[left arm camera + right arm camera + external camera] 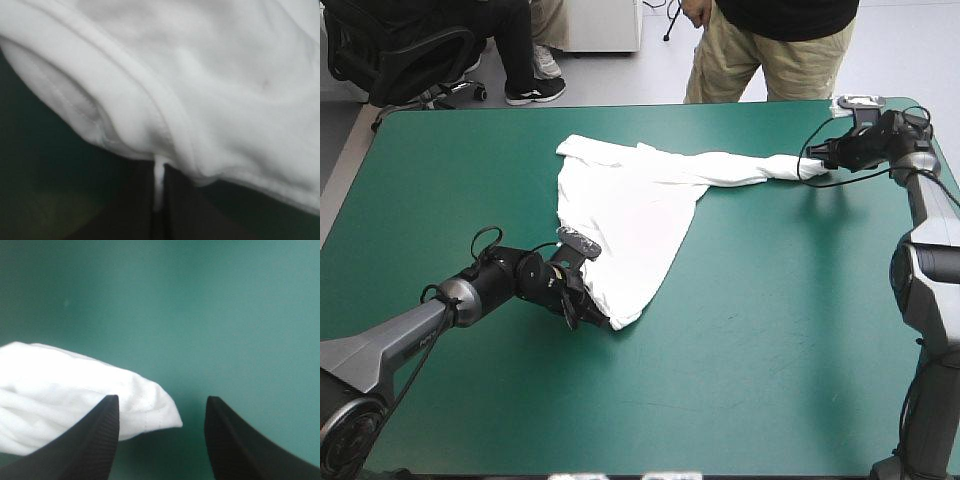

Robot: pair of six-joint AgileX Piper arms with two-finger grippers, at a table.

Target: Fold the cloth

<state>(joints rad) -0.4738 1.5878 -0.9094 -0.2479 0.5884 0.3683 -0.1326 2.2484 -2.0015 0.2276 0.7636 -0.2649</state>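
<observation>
Left end effector [592,318] clamps the stretched, triangular white T-shirt [630,210]; right end effector [812,155] gapes.

the t-shirt [630,200] is soft matt white cloth, its stitched hem ridged just ahead of the left gripper [159,172]. black fingers [95,445] of the right gripper [162,398] look finely ribbed, matt; the teal-green cover [200,315] beyond them is smooth.

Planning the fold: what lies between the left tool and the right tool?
The T-shirt, in the high view: one corner pinched in the left tool, its bunched end reaching the right tool.
</observation>
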